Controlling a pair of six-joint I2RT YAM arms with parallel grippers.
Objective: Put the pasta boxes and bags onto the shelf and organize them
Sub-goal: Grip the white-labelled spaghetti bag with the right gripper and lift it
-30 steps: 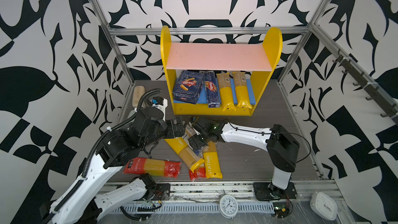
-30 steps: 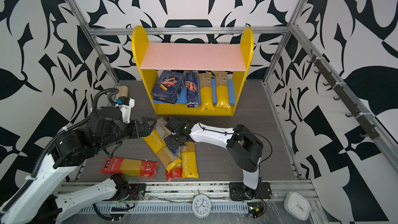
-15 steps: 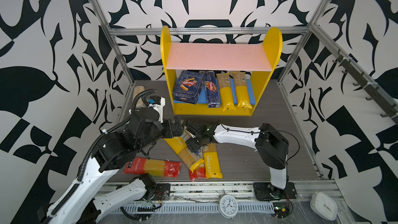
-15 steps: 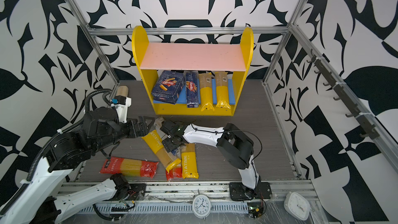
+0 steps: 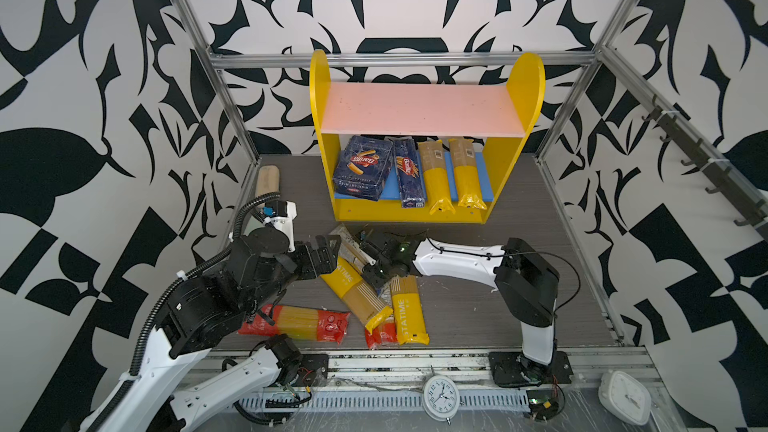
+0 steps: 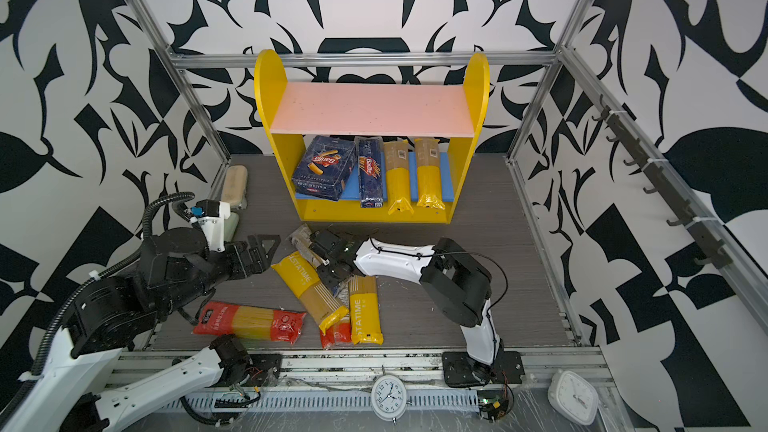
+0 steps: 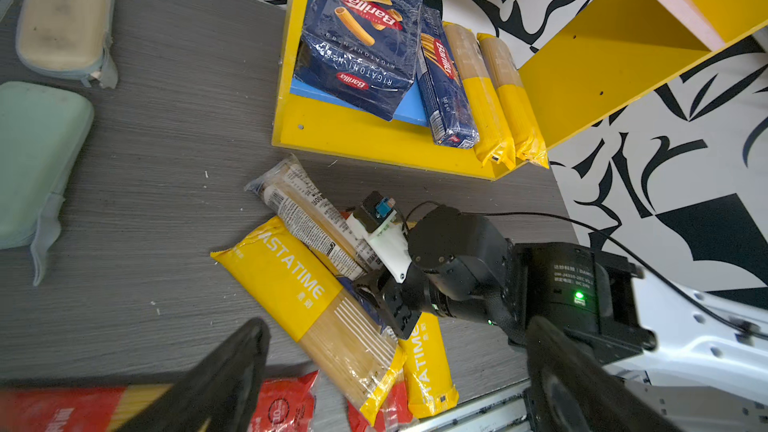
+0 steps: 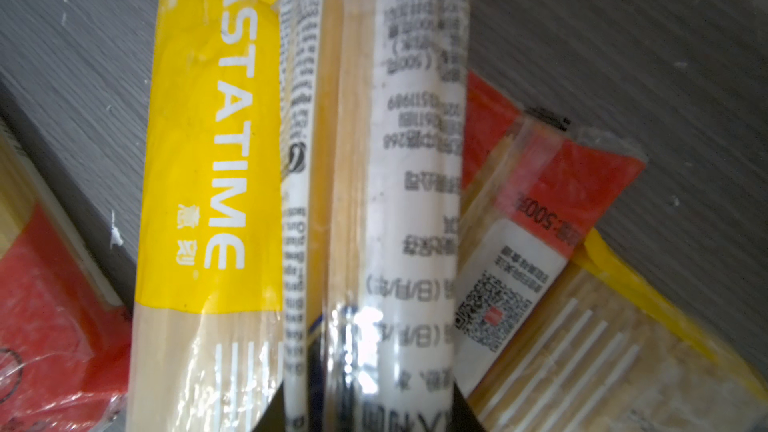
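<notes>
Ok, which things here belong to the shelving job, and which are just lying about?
Job: shelf; wide Barilla box; narrow Barilla box; two yellow-ended bags shelved; on the table, white-label bag, two yellow bags, two red bags.
Lying about: beige case; green case; round clock; square clock.

pasta boxes (image 5: 363, 168) left of bags (image 5: 434, 172) in shelf (image 5: 395, 214)

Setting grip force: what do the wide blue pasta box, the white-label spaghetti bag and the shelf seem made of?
Wide blue pasta box: cardboard, seemingly under glossy film; wrinkled glints show.
White-label spaghetti bag: thin clear shiny plastic; strands show through.
Shelf: rigid matte board, probably painted wood or composite; screw heads dot its base.
</notes>
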